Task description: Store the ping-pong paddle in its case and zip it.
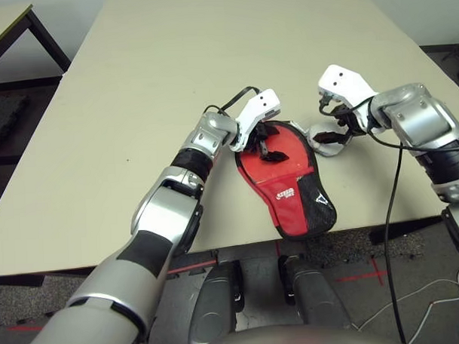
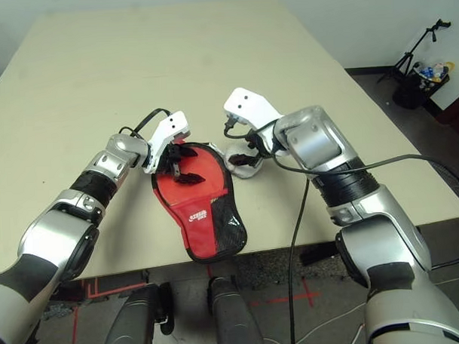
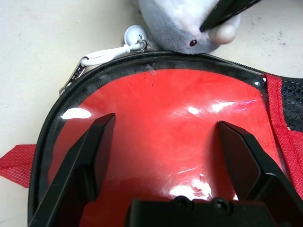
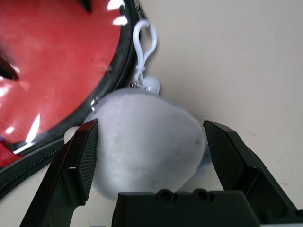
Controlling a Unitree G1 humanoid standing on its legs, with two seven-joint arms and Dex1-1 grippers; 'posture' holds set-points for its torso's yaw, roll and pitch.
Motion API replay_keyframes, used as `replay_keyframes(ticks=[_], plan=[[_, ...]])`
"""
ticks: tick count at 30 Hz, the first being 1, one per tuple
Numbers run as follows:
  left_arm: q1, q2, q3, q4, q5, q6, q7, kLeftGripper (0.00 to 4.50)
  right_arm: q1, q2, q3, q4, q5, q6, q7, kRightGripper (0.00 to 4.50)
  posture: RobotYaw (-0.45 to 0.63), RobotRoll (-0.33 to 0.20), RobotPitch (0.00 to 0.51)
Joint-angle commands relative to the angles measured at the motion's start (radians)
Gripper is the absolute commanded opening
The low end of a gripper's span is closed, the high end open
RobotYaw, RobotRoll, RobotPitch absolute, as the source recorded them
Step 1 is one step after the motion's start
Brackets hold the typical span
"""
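Beige table (image 1: 174, 83), red case (image 1: 290, 189) near front edge, dark floor (image 1: 17, 126) possibly carpet.

A beige table (image 2: 210, 59) fills most of the frame. Just left of centre, near the table's front edge, lies the red case (image 2: 200, 207) with black trim, its round end toward the upper left and its narrow end, with a white logo and a mesh pocket, toward the lower right. The left hand (image 2: 180, 165) comes in from the left on a silver arm, its black fingers spread over the round end of the case. The right hand (image 2: 245, 158) reaches in from the right and hangs over a white fluffy ball (image 2: 240, 164) beside the case's upper right edge. In the upper right corner, a black stand (image 2: 421, 48) rises from the floor.
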Motion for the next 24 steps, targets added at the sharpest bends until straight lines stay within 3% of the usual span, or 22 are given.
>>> replay_keyframes(ticks=[1, 2, 5, 12, 17, 19, 24], plan=[[0.024, -0.009, -0.033, 0.019, 0.028, 0.017, -0.006, 4.45, 0.016, 0.018, 0.047, 0.100, -0.043, -0.020, 0.035, 4.50, -0.18, 0.000, 0.126], [0.026, -0.010, -0.033, 0.017, 0.029, 0.018, -0.007, 4.45, 0.015, 0.024, 0.045, 0.113, -0.044, -0.014, 0.043, 4.50, -0.18, 0.000, 0.126], [0.029, -0.009, -0.034, 0.015, 0.034, 0.016, -0.005, 4.50, 0.018, 0.018, 0.046, 0.119, -0.062, -0.018, 0.066, 3.93, -0.18, 0.000, 0.124], [0.036, -0.010, -0.035, 0.011, 0.037, 0.017, 0.002, 4.50, 0.040, -0.059, 0.029, 0.023, -0.077, 0.017, 0.126, 1.91, -0.18, 0.000, 0.110], [0.044, -0.010, -0.038, 0.011, 0.040, 0.016, 0.003, 4.50, 0.065, -0.117, 0.016, -0.085, -0.065, 0.066, 0.149, 0.79, -0.20, 0.000, 0.104], [0.045, -0.012, -0.040, 0.014, 0.042, 0.014, 0.007, 4.50, 0.072, -0.143, 0.021, -0.129, -0.065, 0.076, 0.162, 0.55, -0.21, 0.000, 0.103], [0.042, -0.020, -0.042, 0.024, 0.044, 0.012, 0.019, 4.50, 0.115, -0.240, 0.029, -0.292, -0.032, 0.133, 0.242, 0.52, -0.22, 0.000, 0.107]])
